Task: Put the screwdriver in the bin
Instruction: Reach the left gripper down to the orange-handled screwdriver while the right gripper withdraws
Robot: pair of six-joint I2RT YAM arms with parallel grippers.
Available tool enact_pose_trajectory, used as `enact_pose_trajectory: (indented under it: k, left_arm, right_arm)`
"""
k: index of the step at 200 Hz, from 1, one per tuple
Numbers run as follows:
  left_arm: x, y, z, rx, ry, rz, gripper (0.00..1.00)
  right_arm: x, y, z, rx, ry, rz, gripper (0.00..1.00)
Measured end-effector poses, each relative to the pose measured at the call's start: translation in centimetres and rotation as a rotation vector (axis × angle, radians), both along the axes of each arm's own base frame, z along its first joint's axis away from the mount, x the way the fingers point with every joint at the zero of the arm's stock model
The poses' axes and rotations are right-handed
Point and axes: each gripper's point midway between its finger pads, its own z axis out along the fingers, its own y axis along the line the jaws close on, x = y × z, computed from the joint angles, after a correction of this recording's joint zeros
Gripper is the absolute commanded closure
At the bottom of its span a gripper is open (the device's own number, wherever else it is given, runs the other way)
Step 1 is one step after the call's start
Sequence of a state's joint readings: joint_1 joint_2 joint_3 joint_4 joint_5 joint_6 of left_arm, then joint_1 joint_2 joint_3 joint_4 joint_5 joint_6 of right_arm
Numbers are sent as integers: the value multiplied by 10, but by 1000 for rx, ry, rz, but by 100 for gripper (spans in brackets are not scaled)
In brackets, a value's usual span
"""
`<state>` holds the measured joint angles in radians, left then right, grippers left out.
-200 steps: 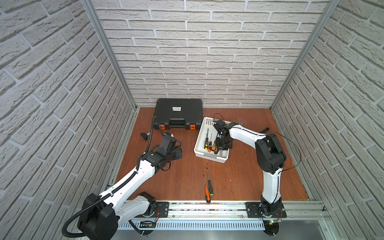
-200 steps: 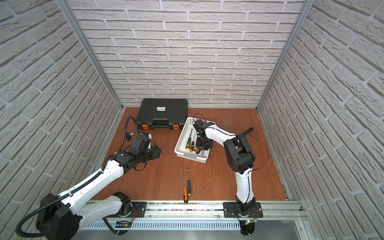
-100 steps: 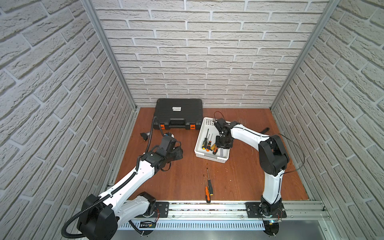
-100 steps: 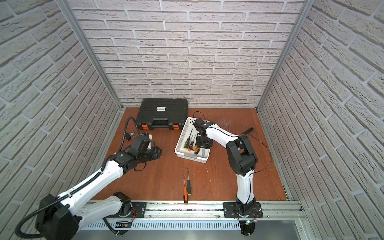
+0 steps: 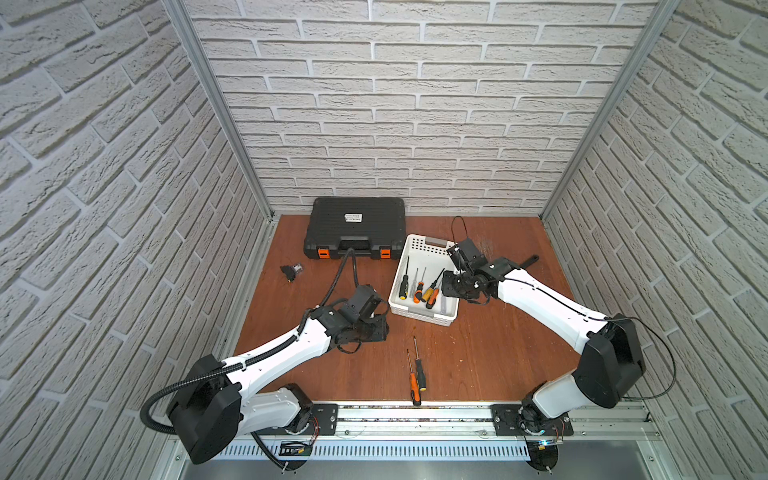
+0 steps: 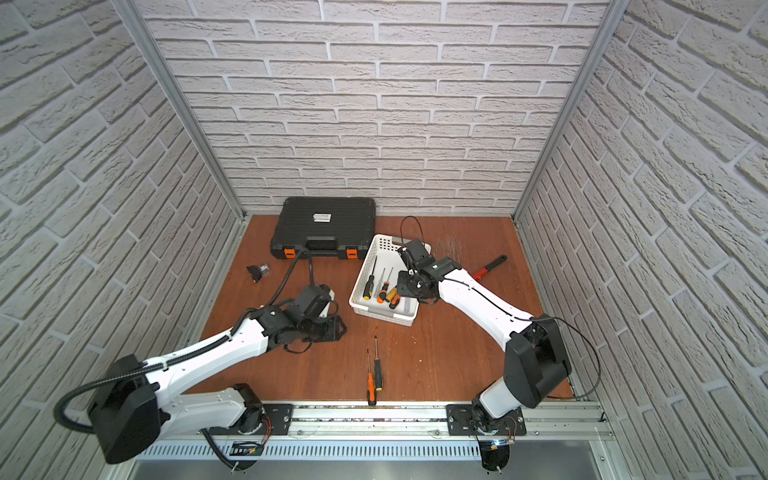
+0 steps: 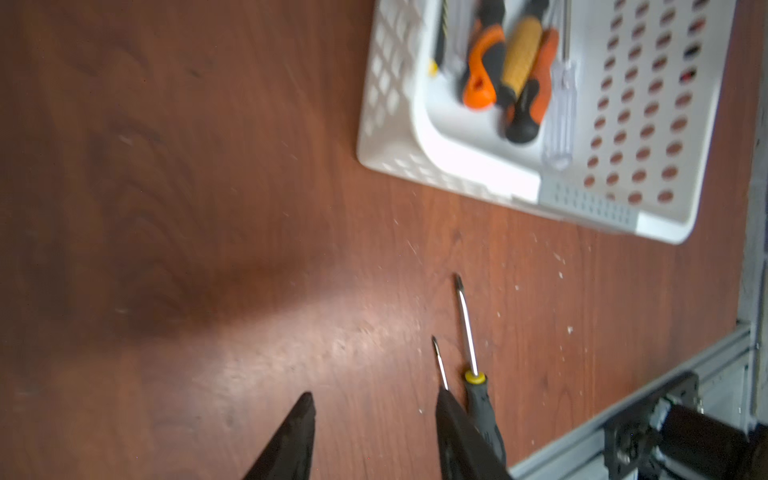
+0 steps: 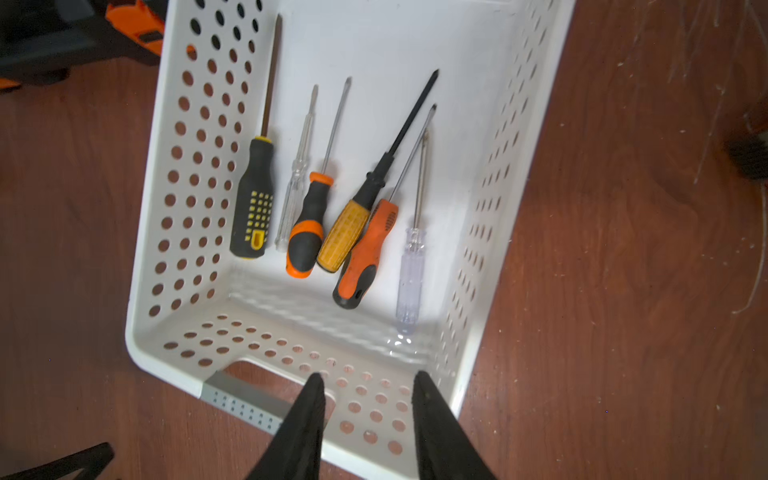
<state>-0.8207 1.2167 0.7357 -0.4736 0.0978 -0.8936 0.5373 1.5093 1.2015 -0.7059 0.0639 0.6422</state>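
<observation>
Nearest the camera, just beyond the aluminium rail (image 5: 415, 415) that carries both arms, two screwdrivers lie side by side at the centre of the worktop (image 5: 478, 357), tips pointing far. They are an orange-handled screwdriver (image 5: 414, 388), its handle end reaching the rail, and a black-handled screwdriver (image 5: 421, 376) close against its right side. Neither is in the bin.

The left arm (image 5: 282, 353) reaches in from the near left. Its fingers (image 7: 300, 436) hover over bare wood, left of the pair and a little farther in, spread apart with nothing between them. In the left wrist view one finger hides the orange handle.

Farther in, right of centre, the bin (image 5: 424, 316) sits slightly askew, a white perforated basket. Six screwdrivers (image 8: 345, 237) lie on its floor, handles toward its near end: one black and yellow, two clear, one yellow, two orange and black.

The right arm (image 5: 540, 299) stretches from the near right to the bin's right side. Its fingers (image 8: 305, 419) hang above the near end wall by the handle cut-out, parted and gripping nothing.

A small black object (image 5: 292, 271) lies on the left of the worktop, and a red and black tool (image 6: 488, 267) lies right of the bin. At the far wall rests a closed black toolcase (image 5: 357, 224) with orange latches.
</observation>
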Motion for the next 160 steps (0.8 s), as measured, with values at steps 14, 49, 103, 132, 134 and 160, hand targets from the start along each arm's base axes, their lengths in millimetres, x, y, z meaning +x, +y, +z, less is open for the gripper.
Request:
enact_pose_trajectory:
  k: [14, 49, 103, 132, 134, 160]
  left_arm:
    - [-21, -15, -11, 14, 49, -50, 51]
    - [-71, -42, -33, 64, 157, -135, 49]
    - [-94, -65, -38, 71, 214, -127, 49]
    - [-97, -65, -46, 103, 251, -108, 50]
    - [-97, -65, -47, 104, 255, -109, 50]
    - [-102, -66, -52, 122, 282, -113, 50]
  right_arm:
    - [-9, 7, 0, 11, -17, 29, 63]
    - [-26, 9, 0, 46, -58, 60, 63]
    - [-24, 9, 3, 71, -111, 63, 62]
    - [-25, 9, -3, 74, -115, 63, 63]
    - [-25, 9, -4, 74, -116, 63, 63]
    - [-27, 8, -12, 75, -107, 62, 63]
